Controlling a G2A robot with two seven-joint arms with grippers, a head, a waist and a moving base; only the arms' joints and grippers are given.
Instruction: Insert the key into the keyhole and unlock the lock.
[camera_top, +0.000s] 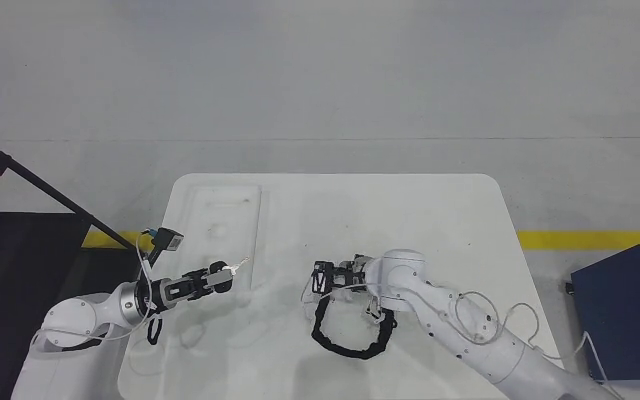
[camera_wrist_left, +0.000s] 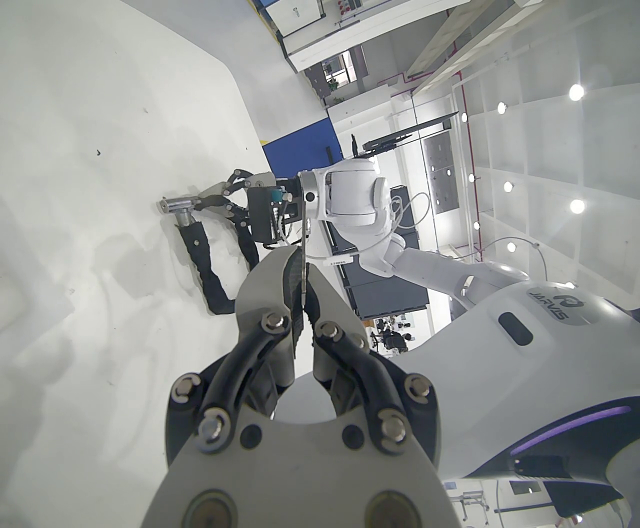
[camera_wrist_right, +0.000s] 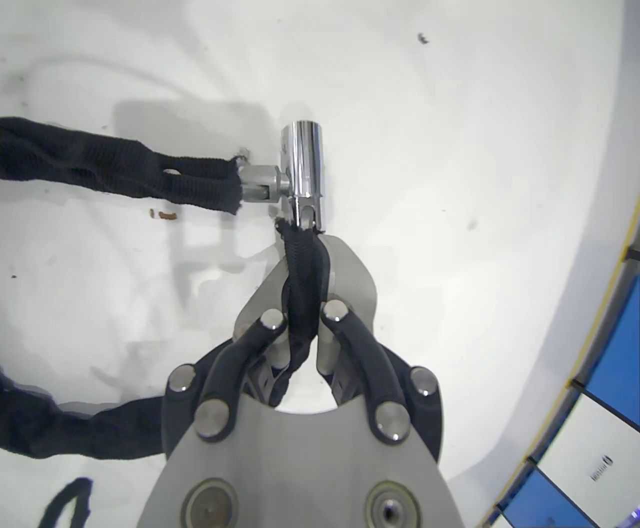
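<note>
L gripper (camera_top: 222, 272) is over the near-left part of the table (camera_top: 420, 215), close to the left edge, fingers aimed twd the table's middle. Jaws clenched hard on the key (camera_wrist_left: 303, 250). In the left wrist view the thin metal blade is seen edge-on, pinched btwn the two pads w/ no gap, its end poking out past the fingertips.

R gripper (camera_wrist_right: 306, 270) is abt mid-table, nearer the near edge than the far one, aimed twd the left edge. Jaws nearly all the way closed, grasping the chain (camera_wrist_right: 125, 167): the black cloth sleeve is squeezed btwn the fingers right behind the lock (camera_wrist_right: 302, 170). The lock is a short chrome cylinder, just past the fingertips and in line w/ them. It's low over the surface; can't tell if it touches. A 2nd chain end joins the cylinder from the side via a metal lug. The rest of the chain lies in a loop on the table twd the near edge, partly under the R arm.

Key & lock are apart, bare table btwn them, and the two grippers face each other tip to tip. Keyhole: can't make out which end of the cylinder has it.

A clear tray (camera_top: 225, 190) lies twd the far-left corner, along the left edge, beyond the L gripper. A small brown scrap (camera_wrist_right: 162, 215) lies on the table just beside the chain sleeve.
</note>
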